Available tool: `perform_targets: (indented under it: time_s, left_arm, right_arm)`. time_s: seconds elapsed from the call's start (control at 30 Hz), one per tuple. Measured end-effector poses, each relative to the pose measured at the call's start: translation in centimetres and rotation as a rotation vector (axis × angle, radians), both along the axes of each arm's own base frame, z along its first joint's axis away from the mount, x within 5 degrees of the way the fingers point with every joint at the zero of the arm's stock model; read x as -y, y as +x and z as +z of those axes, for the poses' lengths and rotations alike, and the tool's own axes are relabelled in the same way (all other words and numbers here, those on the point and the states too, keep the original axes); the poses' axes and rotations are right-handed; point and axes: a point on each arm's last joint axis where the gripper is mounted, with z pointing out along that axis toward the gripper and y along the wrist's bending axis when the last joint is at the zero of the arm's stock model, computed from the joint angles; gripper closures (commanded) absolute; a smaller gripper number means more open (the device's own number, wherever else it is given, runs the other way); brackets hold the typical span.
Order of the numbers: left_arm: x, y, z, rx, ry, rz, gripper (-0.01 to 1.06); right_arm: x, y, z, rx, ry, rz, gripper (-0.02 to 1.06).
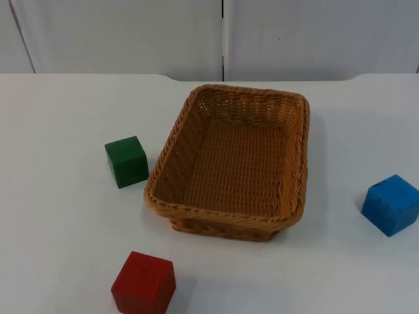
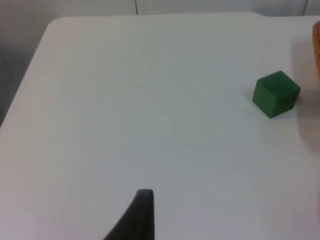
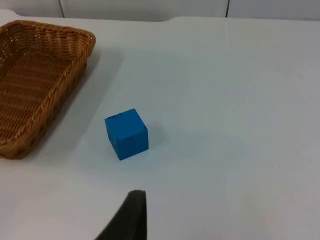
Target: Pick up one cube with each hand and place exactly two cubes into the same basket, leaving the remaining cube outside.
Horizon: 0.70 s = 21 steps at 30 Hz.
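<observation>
A woven brown basket stands in the middle of the table with nothing in it. Just left of it sits a green cube, which the left wrist view also catches. A red cube rests near the front edge, left of the basket. Far to the right lies a blue cube. My left gripper hangs over bare table well short of the green cube. My right gripper hovers a short way from the blue cube, with the basket beside it.
The white table top ends at a grey partition wall behind the basket. In the left wrist view the table's edge runs close by.
</observation>
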Motion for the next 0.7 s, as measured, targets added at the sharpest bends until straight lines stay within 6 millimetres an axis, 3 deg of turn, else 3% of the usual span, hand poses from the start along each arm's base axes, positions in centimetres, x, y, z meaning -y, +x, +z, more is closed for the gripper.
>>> perform_targets:
  time_s: [0.27,0.43,0.7]
  left_arm:
    - [0.0,0.0,1.0,0.021,0.0,0.0,0.0]
    - [0.0,0.6,1.0,-0.01,0.0,0.0,0.0]
    - [0.1,1.6,1.1,-0.046,-0.018,-0.01,0.0]
  right_arm:
    - [0.0,-0.3,1.7,0.035,-0.001,0.0,-0.01]
    - [0.0,0.7,3.0,0.004,-0.009,-0.003,-0.01]
    - [-0.1,2.9,3.4,-0.085,-0.007,0.002,-0.01]
